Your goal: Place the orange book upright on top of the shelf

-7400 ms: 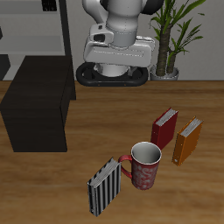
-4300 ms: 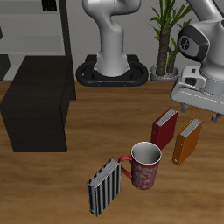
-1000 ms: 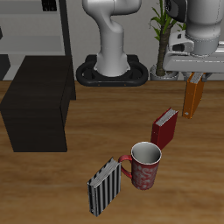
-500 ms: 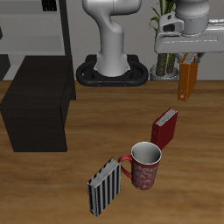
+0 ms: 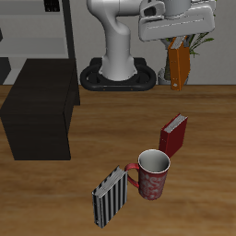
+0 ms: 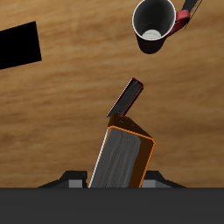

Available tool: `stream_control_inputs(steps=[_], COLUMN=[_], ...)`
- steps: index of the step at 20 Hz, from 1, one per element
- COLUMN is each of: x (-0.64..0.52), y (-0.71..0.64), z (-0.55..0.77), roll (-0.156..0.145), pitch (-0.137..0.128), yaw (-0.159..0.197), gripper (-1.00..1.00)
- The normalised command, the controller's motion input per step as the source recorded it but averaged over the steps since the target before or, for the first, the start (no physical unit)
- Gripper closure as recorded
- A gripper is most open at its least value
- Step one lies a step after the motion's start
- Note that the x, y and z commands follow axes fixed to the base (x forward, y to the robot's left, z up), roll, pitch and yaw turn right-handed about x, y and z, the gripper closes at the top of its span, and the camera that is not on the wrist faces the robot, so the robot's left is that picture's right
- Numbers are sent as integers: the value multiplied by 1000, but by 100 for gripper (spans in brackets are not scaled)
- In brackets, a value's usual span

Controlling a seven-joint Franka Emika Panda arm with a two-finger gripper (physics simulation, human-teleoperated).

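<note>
My gripper [image 5: 175,48] is shut on the orange book [image 5: 177,67] and holds it high in the air, hanging upright, above the back of the table. The wrist view shows the book [image 6: 122,160] close up between my fingers. The shelf [image 5: 39,107] is the low black cabinet at the far side of the table from the book; its flat top is bare, and it is out of the wrist view [image 6: 19,45]. The book is well apart from it.
A dark red book [image 5: 173,135] stands on the table below the gripper, seen also in the wrist view [image 6: 126,96]. A patterned mug [image 5: 152,175] and a striped book [image 5: 110,196] stand near the front edge. A potted plant [image 5: 189,32] and a grey shelving unit [image 5: 32,28] stand behind.
The gripper closed on the orange book beside the red book, lifted it off the table, and over the last second has carried it higher and sideways toward the robot's base.
</note>
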Motion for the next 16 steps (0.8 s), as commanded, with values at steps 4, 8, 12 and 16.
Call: stream_control_inputs(steps=[4,8,12,16], x=[-53,-130,-142,-36], y=[-784,-803,-674,-356], z=[250,229,224,107], roll=[44,-10,-44,-33], pitch=[24,27,-37,5], yaw=[144,51,113,45], gripper=[100,100,100,100])
